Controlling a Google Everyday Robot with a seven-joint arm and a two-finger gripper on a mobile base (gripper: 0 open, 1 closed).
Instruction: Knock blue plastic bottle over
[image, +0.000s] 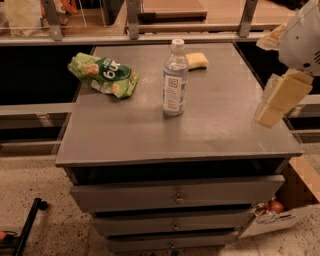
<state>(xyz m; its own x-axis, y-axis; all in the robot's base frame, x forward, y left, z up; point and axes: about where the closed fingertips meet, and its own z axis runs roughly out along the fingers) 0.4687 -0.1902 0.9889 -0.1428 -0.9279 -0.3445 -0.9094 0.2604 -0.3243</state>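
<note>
Snack bag (103, 75), green, lies at the counter's (150, 135) back left. Near the middle the blue plastic bottle (175, 80) stands upright, a yellow sponge (196, 60) just behind it. The gripper (280, 100) hangs at the right edge, well apart from the bottle; it is open.
</note>
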